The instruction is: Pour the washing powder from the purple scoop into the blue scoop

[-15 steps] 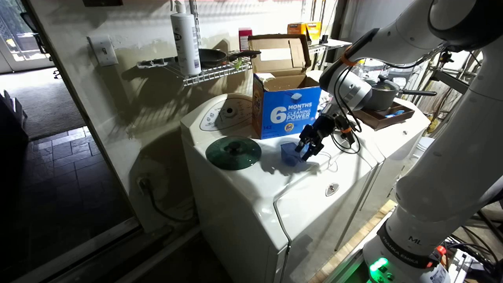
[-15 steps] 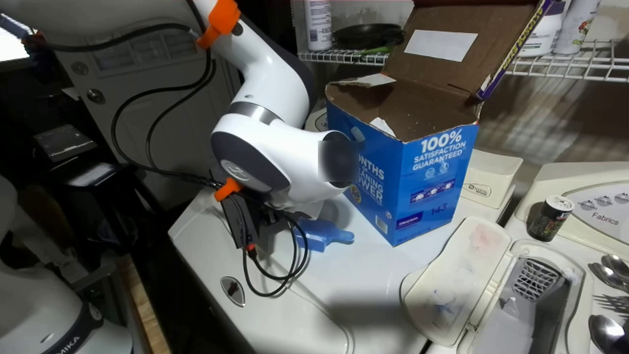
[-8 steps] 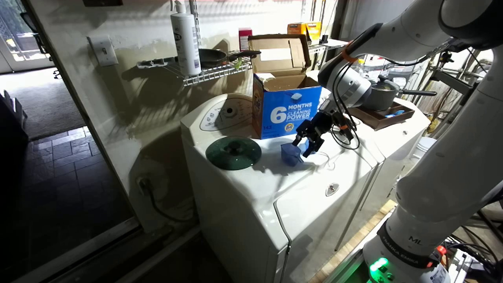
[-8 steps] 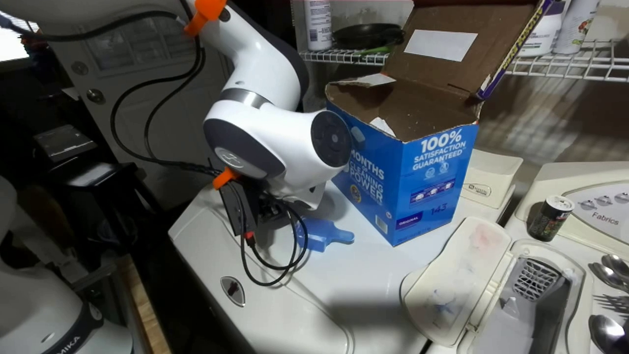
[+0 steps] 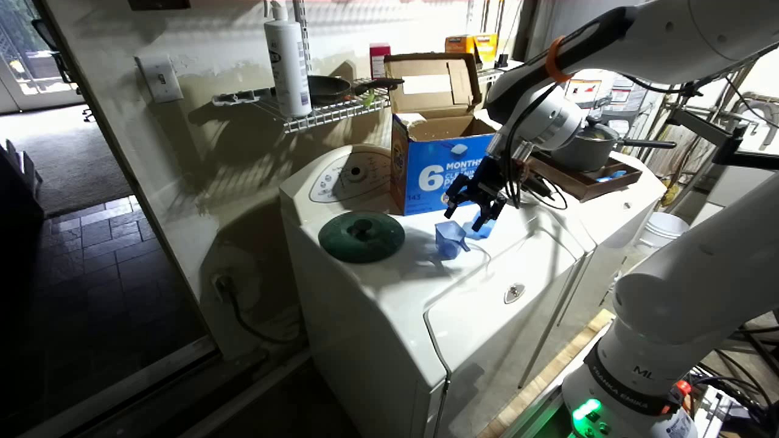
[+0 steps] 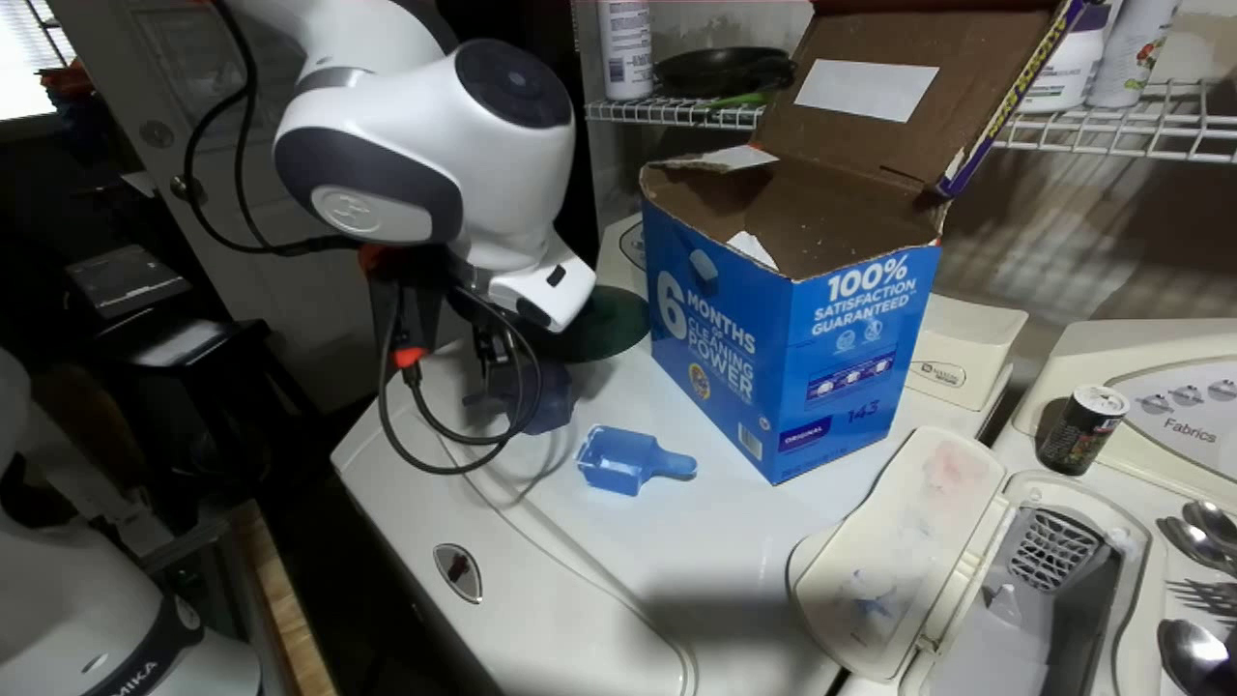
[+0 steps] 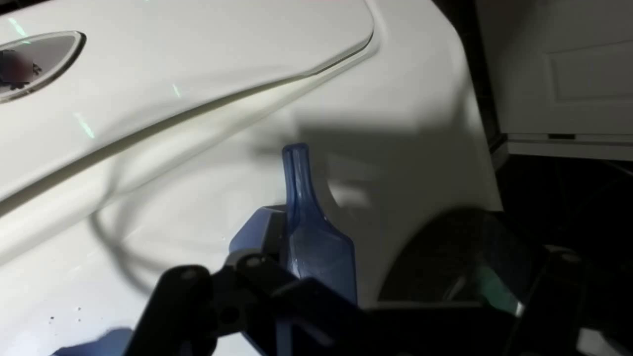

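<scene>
Hovering above the purplish scoop (image 5: 449, 241), the fingers (image 5: 486, 214) are standing apart; its handle (image 7: 298, 178), pointing to wrist-view twelve o'clock, is probably needing centring between them.

The big blue carton (image 6: 802, 338) bore the most print: "6 MONTHS OF CLEANING POWER" on one face, "100% SATISFACTION GUARANTEED" on the next, with "ORIGINAL" on a purple label (image 6: 805, 433) below and "143" just beside that label. The figures 6 and 143 could be read in both exterior views. The robot's white lower casing (image 5: 654, 347) carried the letters "ML", and the dark band (image 5: 627, 390) beneath them read "FRANKA EMIKA". "Fabrics" stood on a pale control panel (image 6: 1174, 411). Print on an oval badge (image 6: 941, 373), a black can (image 6: 1084, 430) and a white pump bottle (image 5: 288, 67) seemed too small to read surely.
</scene>
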Tool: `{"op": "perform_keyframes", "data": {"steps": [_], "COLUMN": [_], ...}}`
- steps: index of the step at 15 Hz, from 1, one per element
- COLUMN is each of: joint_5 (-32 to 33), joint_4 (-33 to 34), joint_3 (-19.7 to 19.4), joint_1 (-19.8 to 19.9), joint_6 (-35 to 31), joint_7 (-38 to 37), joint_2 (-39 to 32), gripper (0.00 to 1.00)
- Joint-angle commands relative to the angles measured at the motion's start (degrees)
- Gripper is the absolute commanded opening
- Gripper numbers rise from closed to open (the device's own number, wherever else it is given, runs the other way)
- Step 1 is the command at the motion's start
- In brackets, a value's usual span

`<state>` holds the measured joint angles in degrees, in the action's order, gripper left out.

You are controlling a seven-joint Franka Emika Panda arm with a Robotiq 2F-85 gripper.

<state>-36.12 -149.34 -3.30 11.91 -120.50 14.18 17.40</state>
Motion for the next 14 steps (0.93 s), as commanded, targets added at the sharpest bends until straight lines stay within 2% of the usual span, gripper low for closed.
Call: {"op": "perform_keyframes", "data": {"steps": [1, 4, 14], "joint_5": [2.6, 5.0, 5.2], "joint_4": [-0.5, -1.2, -2.0], "joint_3": [-0.8, 1.8, 1.8], "joint_1": [-2.3, -2.1, -1.5], "joint_6": [-1.1, -1.6, -2.0], "joint_7": [-4.7, -10.8, -11.1], "joint_2": [1.7, 4.9, 5.4], "gripper": [1.0, 1.0, 1.0]}}
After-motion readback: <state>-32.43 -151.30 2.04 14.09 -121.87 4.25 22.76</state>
